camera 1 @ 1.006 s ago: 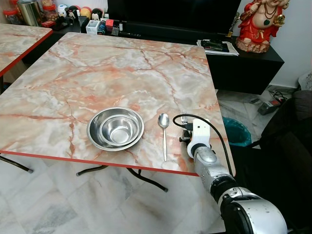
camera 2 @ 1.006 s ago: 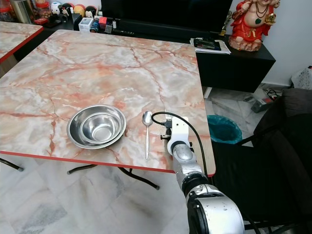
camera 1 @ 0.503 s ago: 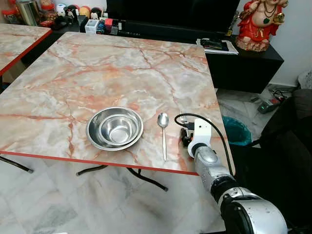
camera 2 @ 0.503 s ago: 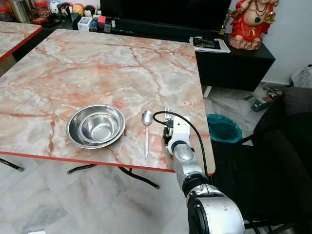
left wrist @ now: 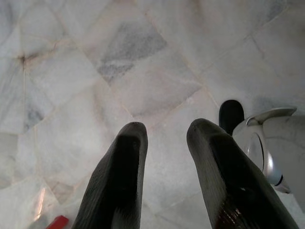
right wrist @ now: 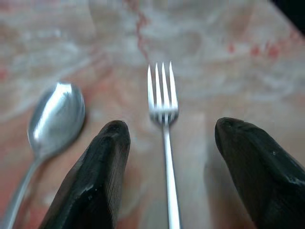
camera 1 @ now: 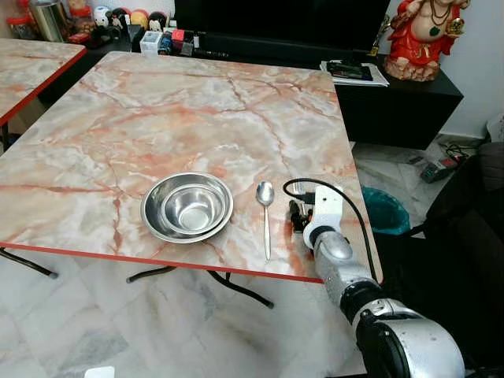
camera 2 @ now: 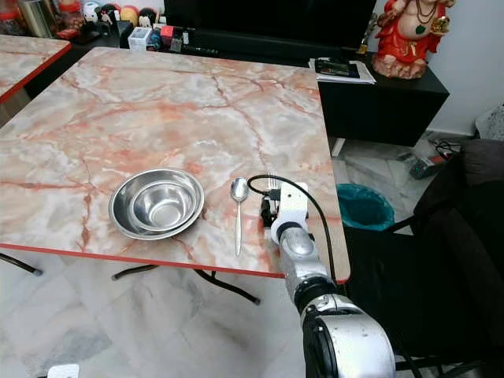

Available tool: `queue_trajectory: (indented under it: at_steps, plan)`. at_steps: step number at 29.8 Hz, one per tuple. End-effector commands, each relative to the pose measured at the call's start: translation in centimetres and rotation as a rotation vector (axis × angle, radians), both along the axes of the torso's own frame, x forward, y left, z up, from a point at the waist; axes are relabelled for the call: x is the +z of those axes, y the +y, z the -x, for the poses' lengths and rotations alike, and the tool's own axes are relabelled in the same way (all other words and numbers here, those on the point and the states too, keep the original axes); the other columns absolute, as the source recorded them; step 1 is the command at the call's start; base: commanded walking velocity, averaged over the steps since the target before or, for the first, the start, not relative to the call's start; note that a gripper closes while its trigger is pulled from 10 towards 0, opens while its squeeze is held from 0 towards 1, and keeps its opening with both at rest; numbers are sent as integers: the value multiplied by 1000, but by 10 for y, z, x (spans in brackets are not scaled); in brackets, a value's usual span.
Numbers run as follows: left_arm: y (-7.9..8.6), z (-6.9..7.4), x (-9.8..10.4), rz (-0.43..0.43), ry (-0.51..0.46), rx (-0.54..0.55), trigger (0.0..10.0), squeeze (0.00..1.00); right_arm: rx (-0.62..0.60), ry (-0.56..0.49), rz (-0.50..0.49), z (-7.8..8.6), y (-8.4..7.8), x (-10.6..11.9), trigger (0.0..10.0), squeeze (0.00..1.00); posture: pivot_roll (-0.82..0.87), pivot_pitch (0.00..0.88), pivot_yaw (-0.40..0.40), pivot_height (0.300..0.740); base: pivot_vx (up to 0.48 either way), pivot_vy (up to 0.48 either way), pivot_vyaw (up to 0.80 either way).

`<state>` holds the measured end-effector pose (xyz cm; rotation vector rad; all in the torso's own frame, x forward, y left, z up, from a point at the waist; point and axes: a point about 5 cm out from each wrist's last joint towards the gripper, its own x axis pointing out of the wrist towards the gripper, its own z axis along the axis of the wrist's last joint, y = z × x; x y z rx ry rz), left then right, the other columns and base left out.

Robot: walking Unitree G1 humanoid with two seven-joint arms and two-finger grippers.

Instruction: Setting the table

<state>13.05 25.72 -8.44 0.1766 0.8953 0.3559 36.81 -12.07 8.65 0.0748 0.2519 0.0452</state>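
Observation:
A steel bowl (camera 1: 187, 206) sits near the front edge of the marble table (camera 1: 197, 102). Just to its right lies a spoon (camera 1: 265, 213), bowl end pointing away from me. A fork (right wrist: 164, 109) lies flat on the table to the right of the spoon (right wrist: 55, 117), tines pointing away. My right gripper (camera 1: 298, 214) rests low over the table and is open, with its fingers (right wrist: 95, 176) on either side of the fork's handle and not touching it. My left gripper (left wrist: 164, 133) hangs open over the floor with nothing in it.
The table's right edge lies close to my right arm. A teal bin (camera 1: 386, 211) and a dark chair (camera 1: 465, 236) stand on the floor to the right. Behind are a black console (camera 1: 394, 94) with a red statue (camera 1: 429, 35), and a second table (camera 1: 31, 63) on the left.
The camera has shifted slightly. My right gripper has stayed at the fork's handle with hardly any movement, and the bowl, spoon and fork lie where they were.

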Motion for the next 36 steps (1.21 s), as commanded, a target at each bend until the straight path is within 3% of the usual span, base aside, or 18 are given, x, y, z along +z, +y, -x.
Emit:
queue_trajectory:
  at_steps: [1, 11, 18, 28, 36]
  plan:
    - [-3, 2, -3, 13, 31, -13, 10000, 0, -40, -58, -7, -6, -9, 13, 10000, 0, 123, 31, -53, 740, 0, 0, 0]
    - [-5, -12, 1, 19, 18, -48, 10000, 0, -66, -203, -22, -16, -14, 39, 10000, 0, 99, 0, -29, 740, 0, 0, 0]
    - [-14, -24, 2, 34, 13, -81, 10000, 0, -7, -315, -39, -16, -7, 51, 10000, 0, 75, 0, -11, 740, 0, 0, 0]
    - [-32, -49, 8, 103, -36, -118, 10000, 0, -32, -374, -13, -6, -11, 44, 10000, 0, 30, 0, 6, 740, 0, 0, 0]
    - [-37, -56, 10, 109, -44, -153, 10000, 0, -51, -394, 30, 0, -21, 39, 10000, 0, 4, 0, 21, 740, 0, 0, 0]
